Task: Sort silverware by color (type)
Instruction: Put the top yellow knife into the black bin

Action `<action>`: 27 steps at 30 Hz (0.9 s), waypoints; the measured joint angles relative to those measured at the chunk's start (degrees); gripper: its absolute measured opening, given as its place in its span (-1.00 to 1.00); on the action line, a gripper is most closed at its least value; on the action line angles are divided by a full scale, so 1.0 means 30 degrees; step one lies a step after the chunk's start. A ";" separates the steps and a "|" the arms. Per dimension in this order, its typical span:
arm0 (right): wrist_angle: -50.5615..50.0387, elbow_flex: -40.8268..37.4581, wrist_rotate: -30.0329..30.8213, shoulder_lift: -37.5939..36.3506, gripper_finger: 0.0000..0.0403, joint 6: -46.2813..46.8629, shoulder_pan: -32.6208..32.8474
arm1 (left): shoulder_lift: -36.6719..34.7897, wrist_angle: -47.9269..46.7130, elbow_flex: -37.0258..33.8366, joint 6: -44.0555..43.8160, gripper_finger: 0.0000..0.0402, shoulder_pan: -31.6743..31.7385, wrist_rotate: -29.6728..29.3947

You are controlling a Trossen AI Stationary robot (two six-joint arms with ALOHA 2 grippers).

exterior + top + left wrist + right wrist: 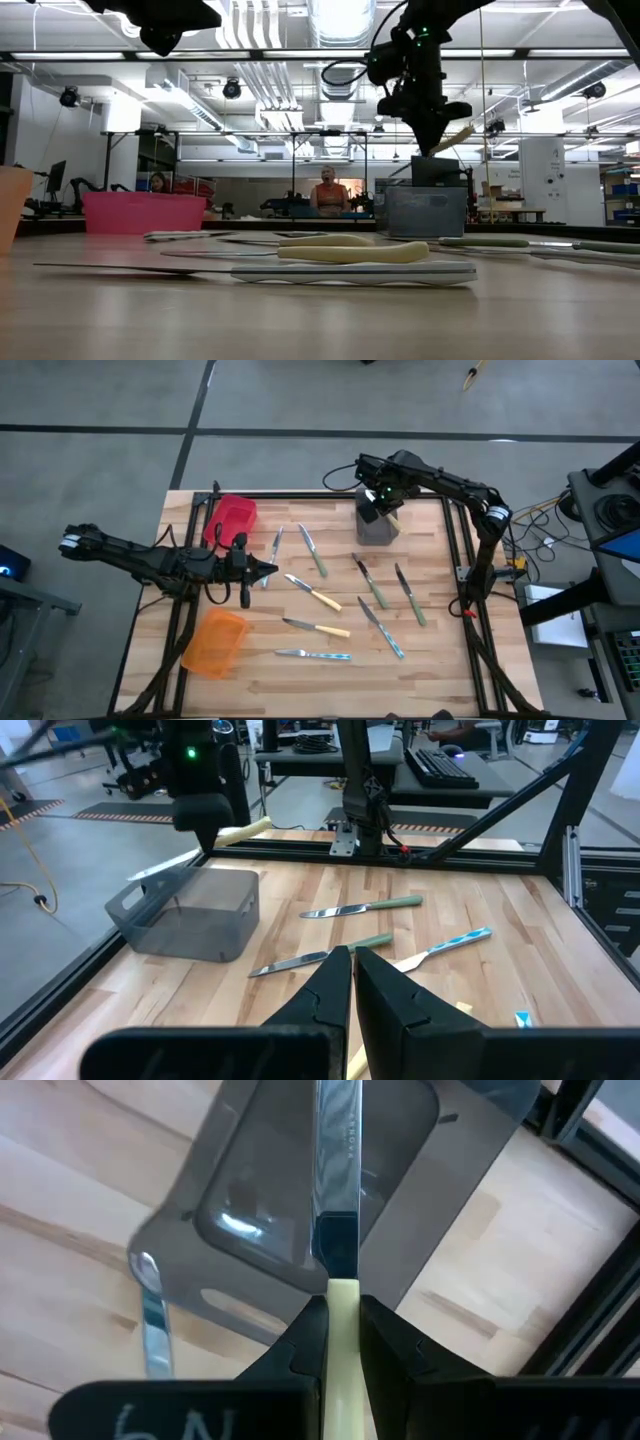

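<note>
9 knives (318, 598), 3 bins (377, 526), 2 arms (135, 555).

A yellow-handled knife (338, 1230) is clamped between the right gripper's (342, 1320) fingers, its blade pointing toward twelve o'clock over the grey bin (300, 1190).

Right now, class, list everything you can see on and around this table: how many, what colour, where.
green knives: three, green handles, centre and right.
blue knives: three, light-blue handles, scattered.
yellow knives: two, yellow handles, centre.
held knife: one, yellow handle, above the grey bin.
red bin: one, left side.
orange bin: one, left side.
grey bin: one, near the right arm.
table: one, wooden.
people: two, room behind.
left pincer: shut, between red and orange bins.
right pincer: shut on the held knife.
</note>
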 joint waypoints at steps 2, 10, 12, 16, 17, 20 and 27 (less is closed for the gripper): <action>0.0218 -0.0383 0.0001 0.0006 -0.86 0.0016 0.0014 | 0.0000 0.0007 0.0000 -0.0205 -1.00 0.0002 0.0000; 0.1586 -0.1750 -0.0011 0.0006 -0.86 0.0126 0.0223 | 0.0000 0.0000 0.0000 -0.0461 -1.00 -0.0005 0.0007; 0.1725 -0.2024 -0.0028 0.0006 -0.86 0.0127 0.0332 | 0.0000 0.0000 0.0000 -0.0461 -1.00 -0.0005 0.0007; 0.2175 -0.2132 -0.0014 0.0006 -0.86 0.0127 0.0430 | 0.0000 0.0000 0.0000 -0.0461 -1.00 0.0002 0.0009; 0.2415 -0.2132 -0.0014 0.0006 -0.86 0.0131 0.0461 | 0.0000 0.0000 0.0000 -0.0461 -1.00 -0.0003 0.0015; 0.2765 -0.2132 -0.0005 0.0006 -0.86 0.0280 0.0524 | 0.0006 0.0000 0.0000 -0.0461 -1.00 0.0002 0.0011; 0.3858 -0.2147 0.0042 0.0006 -0.86 0.0406 0.0546 | 0.0000 0.0000 0.0000 -0.0461 -1.00 0.0002 0.0015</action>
